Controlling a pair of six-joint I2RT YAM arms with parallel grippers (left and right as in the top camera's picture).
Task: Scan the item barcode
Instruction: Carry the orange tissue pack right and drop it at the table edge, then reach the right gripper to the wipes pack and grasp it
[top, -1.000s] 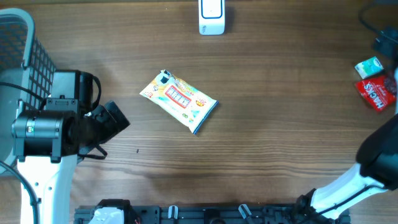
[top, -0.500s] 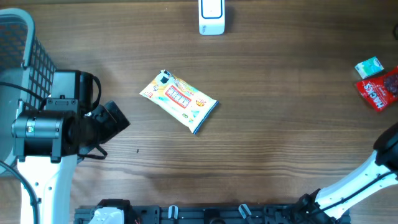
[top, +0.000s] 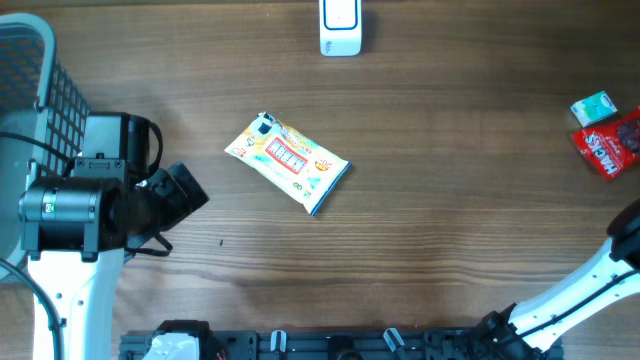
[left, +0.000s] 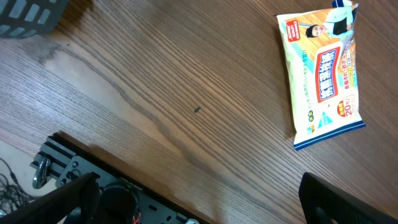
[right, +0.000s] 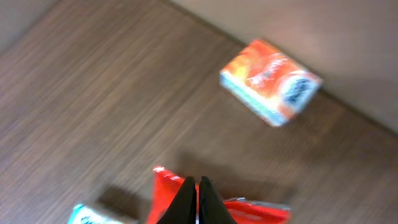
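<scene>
Nothing seen in right gripper (right: 198, 198), pinched shut just above red packet (right: 165, 199). Spread-wide left gripper (left: 198, 204) has wipes pack (left: 323, 74) ahead-right of its fingers. Best straddle the pack's narrow width, leaving the barcode clear for scanner (top: 340, 27).

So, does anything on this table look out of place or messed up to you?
Nothing looks spilled or broken. The wipes packet lies at a slant in the middle, printed front up, with no barcode showing. A red packet and small teal box sit close together at the overhead view's right edge.
</scene>
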